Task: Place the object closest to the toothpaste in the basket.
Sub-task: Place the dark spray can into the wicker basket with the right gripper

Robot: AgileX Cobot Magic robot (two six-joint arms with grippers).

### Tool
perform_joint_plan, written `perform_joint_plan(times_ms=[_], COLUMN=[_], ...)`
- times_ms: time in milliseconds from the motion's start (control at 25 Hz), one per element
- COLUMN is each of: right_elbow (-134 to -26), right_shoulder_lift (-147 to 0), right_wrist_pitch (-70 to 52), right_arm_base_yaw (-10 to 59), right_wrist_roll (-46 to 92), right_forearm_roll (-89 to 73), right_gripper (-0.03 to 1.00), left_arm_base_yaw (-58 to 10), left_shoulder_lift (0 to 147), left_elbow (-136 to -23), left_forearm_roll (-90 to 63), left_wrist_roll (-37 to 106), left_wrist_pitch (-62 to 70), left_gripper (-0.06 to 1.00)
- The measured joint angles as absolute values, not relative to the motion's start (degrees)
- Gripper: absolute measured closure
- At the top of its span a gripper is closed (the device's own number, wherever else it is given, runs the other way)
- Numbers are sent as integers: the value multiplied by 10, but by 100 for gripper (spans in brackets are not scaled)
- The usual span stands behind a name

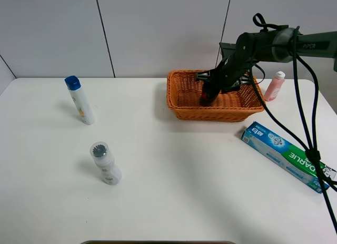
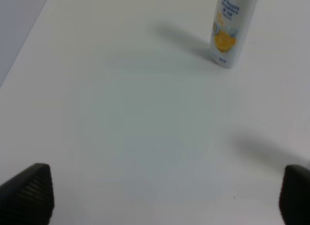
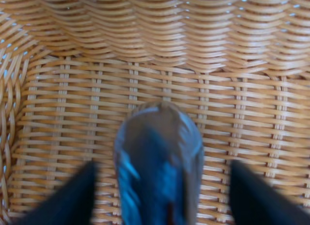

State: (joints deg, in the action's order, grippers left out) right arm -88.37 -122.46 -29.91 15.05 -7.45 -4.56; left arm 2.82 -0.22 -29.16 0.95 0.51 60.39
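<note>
Right gripper (image 1: pixel 209 92): jaws spread, gaps showing either side of the dark object (image 3: pixel 157 162) between them; object low inside basket (image 1: pixel 181 108), toward 9 o'clock of centre; long axis along the gripper's reach; retreat probably straight back.

The right arm (image 1: pixel 274 44), upper right in the high view, is black and tubular, lettered PIPER in white, trailing black cables (image 1: pixel 312 151). The left claw fingers (image 2: pixel 30 195) are black and ribbed.

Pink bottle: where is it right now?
Exterior high view: the pink bottle stands upright at the far right, just right of the basket and behind the toothpaste box.
</note>
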Motion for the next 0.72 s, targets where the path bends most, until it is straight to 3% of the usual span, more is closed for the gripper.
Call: perform_joint_plan(times_ms=[80,160,720], right_elbow=[-884,-884,-884], right_shoulder_lift=[-1225,-1225,-1217], right_wrist_pitch=[-297,-293,-294], right_arm_base_yaw=[150,150,150], right_wrist_roll=[-71,-70,-70], right_forearm_roll=[-46,-46,-46], right_gripper=[5,0,-2], left_arm_base_yaw=[28,28,28], left_shoulder_lift=[-2,-2,-2], left_elbow=[-292,-292,-292], left_forearm_roll=[10,10,10], left_wrist_roll=[5,5,5], left_wrist_pitch=[604,604,604], left_gripper=[0,0,0])
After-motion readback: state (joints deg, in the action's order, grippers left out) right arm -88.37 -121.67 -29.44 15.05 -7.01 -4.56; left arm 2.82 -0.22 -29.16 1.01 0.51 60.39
